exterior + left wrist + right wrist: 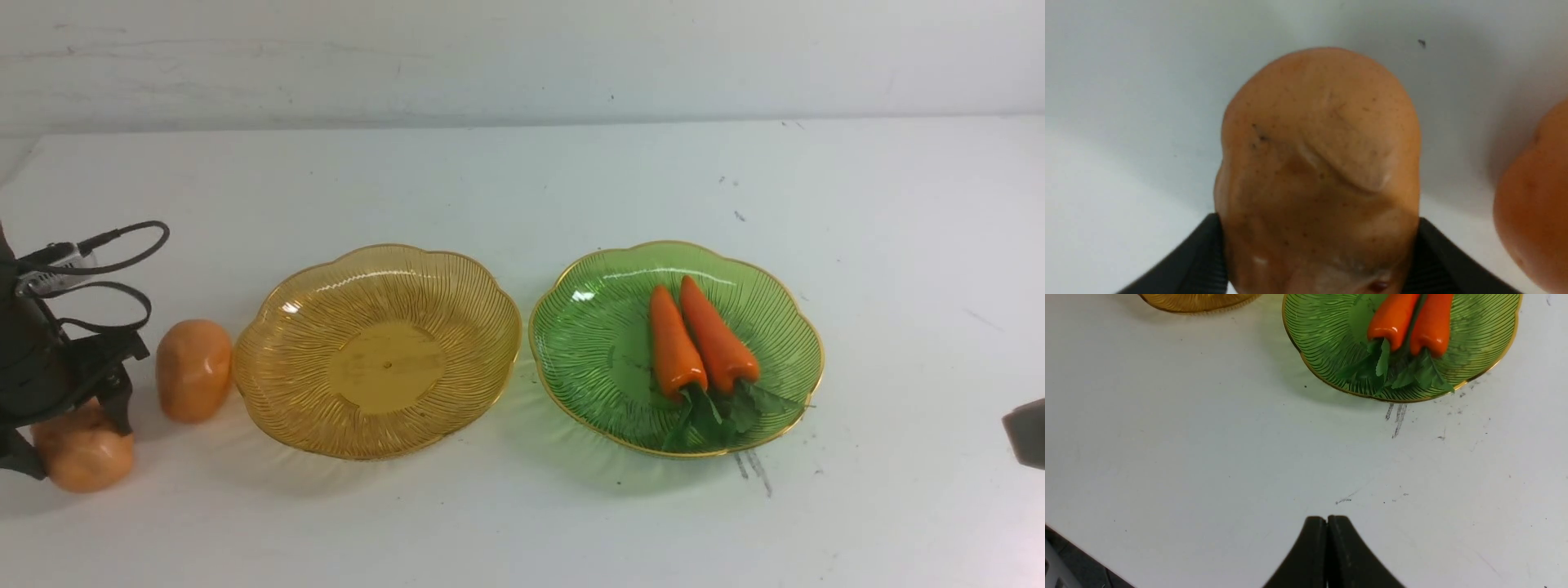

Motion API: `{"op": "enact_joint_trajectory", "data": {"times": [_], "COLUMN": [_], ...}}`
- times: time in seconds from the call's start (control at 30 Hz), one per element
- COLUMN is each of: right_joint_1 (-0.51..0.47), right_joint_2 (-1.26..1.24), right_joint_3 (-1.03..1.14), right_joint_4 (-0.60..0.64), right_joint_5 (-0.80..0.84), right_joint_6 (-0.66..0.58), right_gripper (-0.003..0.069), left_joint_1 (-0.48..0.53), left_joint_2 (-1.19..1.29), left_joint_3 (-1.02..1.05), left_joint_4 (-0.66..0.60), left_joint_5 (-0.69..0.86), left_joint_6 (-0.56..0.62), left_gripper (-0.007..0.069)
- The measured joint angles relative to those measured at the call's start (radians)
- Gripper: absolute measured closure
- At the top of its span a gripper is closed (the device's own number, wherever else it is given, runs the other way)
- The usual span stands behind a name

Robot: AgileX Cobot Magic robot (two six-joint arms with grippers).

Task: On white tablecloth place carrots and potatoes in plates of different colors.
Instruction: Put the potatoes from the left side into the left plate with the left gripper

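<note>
White cloth (522,180) covers the whole table up to a pale wall. The amber plate (269,327) sits bare at centre-left, and the green plate (596,343) is at its 3 o'clock with both carrots (674,343) lying in it side by side. So the carrot half looks done and the potatoes are what remains. The far potato (193,369) lies at the amber plate's 9 o'clock, just beside the rim. The near potato (82,457) lies at about 8 o'clock, resting on the cloth with the left gripper (72,437) astride it. In the left wrist view, black fingers (1208,253) sit against both flanks of this potato. The jaws look closed on it, though the pads are cropped, so how firm the grip is remains uncertain. The skin is lumpy and uneven, so I would keep the squeeze across the widest part. Lift straight up before travelling, because a low sweep toward 3 o'clock could knock the far potato or catch the plate's raised rim. Release low over the plate's flat middle so the potato doesn't roll. The right gripper (1327,522) hangs pinched together over bare cloth, at about 5 o'clock from the green plate and well apart from it.
</note>
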Motion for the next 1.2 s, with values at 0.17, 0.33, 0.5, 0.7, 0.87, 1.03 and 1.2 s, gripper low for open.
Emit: {"op": "enact_joint_trajectory", "data": {"times": [0.17,0.33,0.5,0.7,0.87,1.03,1.2], "right_joint_1": [0.0,0.0,0.0,0.0,0.0,0.0,0.0], "right_joint_2": [0.0,0.0,0.0,0.0,0.0,0.0,0.0], "right_joint_3": [0.0,0.0,0.0,0.001,0.001,0.001,0.001], "right_joint_4": [0.007,0.028,0.044,0.046,0.053,0.076,0.098], "right_joint_5": [0.0,0.003,0.003,0.0,-0.001,0.002,0.004], "right_joint_6": [0.0,0.0,-0.003,-0.003,-0.003,-0.003,-0.003], "right_gripper": [0.0674,0.0674,0.0674,0.0674,0.0674,0.0674,0.0674], "left_joint_1": [0.0,0.0,-0.032,-0.127,-0.302,-0.355,-0.355], "left_joint_2": [0.0,-0.032,-0.101,-0.139,-0.078,0.026,0.09], "left_joint_3": [0.0,-0.009,-0.058,-0.148,-0.242,-0.267,-0.267], "left_joint_4": [0.085,0.086,0.04,-0.115,-0.311,-0.308,-0.289], "left_joint_5": [0.026,0.031,0.031,0.031,-0.007,-0.024,0.009], "left_joint_6": [0.006,0.042,0.128,0.287,0.487,0.523,0.507], "left_gripper": [0.0211,0.0214,0.0214,0.0215,0.0215,0.0213,0.0175]}}
